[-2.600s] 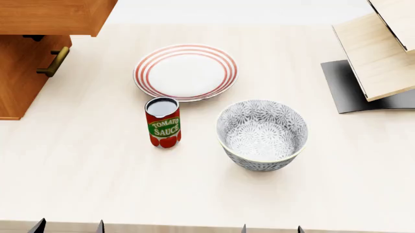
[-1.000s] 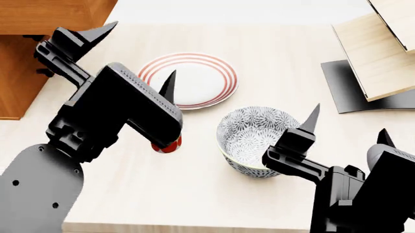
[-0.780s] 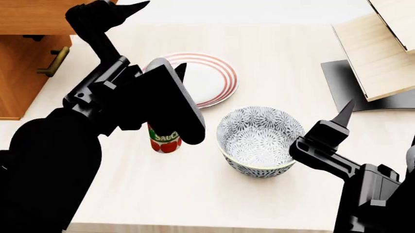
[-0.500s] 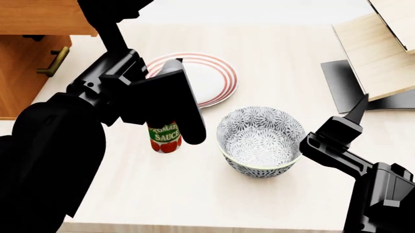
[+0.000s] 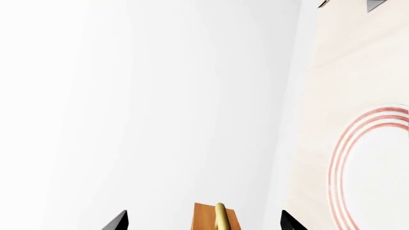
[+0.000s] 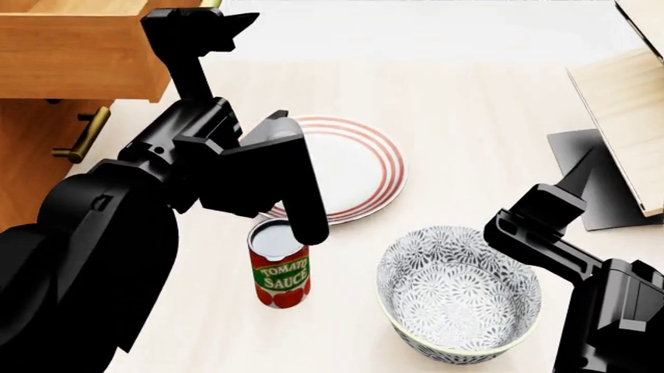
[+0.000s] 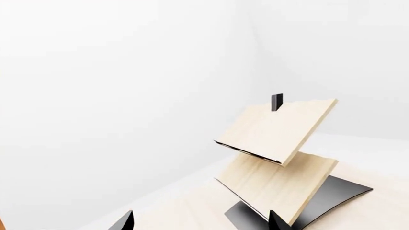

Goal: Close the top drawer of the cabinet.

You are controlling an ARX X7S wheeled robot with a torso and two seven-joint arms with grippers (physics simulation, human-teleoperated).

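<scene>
The top drawer (image 6: 73, 54) stands pulled out from the orange-brown cabinet (image 6: 26, 175) at the upper left of the head view. My left gripper (image 6: 207, 23) is raised at the drawer's front end. In the left wrist view my left gripper (image 5: 203, 223) is open, and the drawer front (image 5: 206, 219) with its brass handle (image 5: 221, 215) shows between the two fingertips. I cannot tell whether they touch. My right gripper (image 6: 571, 183) hovers at the right, open and empty; in the right wrist view it (image 7: 200, 221) faces the rack.
A red-striped plate (image 6: 347, 167), a tomato sauce can (image 6: 280, 273) and a patterned bowl (image 6: 459, 295) stand on the pale table (image 6: 467, 101). A pale wooden rack (image 6: 623, 124) on a black base is at the right. A lower drawer handle (image 6: 81, 136) sticks out below the top drawer.
Both arms rose into view and my left arm reached up to the drawer's front end. The head view has shifted, so the table's things sit lower in frame.
</scene>
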